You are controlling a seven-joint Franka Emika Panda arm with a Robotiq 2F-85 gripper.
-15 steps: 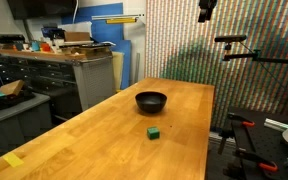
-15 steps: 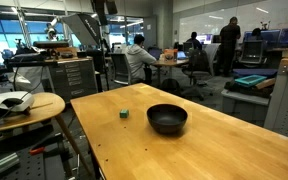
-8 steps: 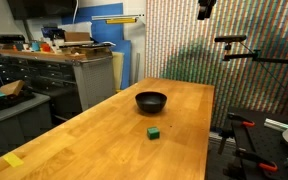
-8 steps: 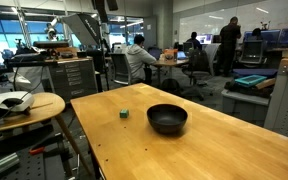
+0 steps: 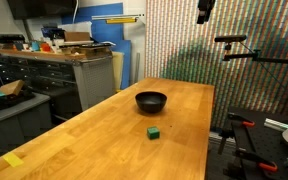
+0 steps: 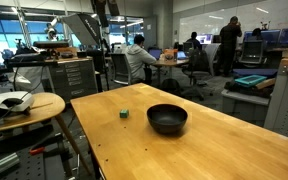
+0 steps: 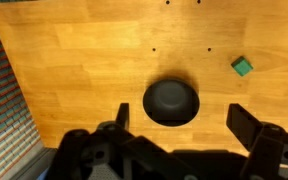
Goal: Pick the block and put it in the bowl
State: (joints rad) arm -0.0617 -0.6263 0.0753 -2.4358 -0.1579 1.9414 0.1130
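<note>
The small green block (image 5: 155,131) lies on the wooden table (image 5: 104,135), a short way from the black bowl (image 5: 151,101). Both also show in the other exterior view, block (image 6: 125,113) and bowl (image 6: 167,119). In the wrist view the bowl (image 7: 171,102) sits below the camera and the block (image 7: 242,66) lies to its upper right. My gripper (image 7: 184,125) is open and empty, high above the table, its fingers wide apart. In the exterior views only its tip shows at the top edge (image 5: 204,10).
A yellow tape mark (image 5: 13,160) sits on the table's near corner. Drawer cabinets (image 5: 54,75) and a round side table (image 6: 19,105) stand beside the table. A tripod arm (image 5: 246,50) stands by the patterned wall. People sit at desks (image 6: 139,55) in the background.
</note>
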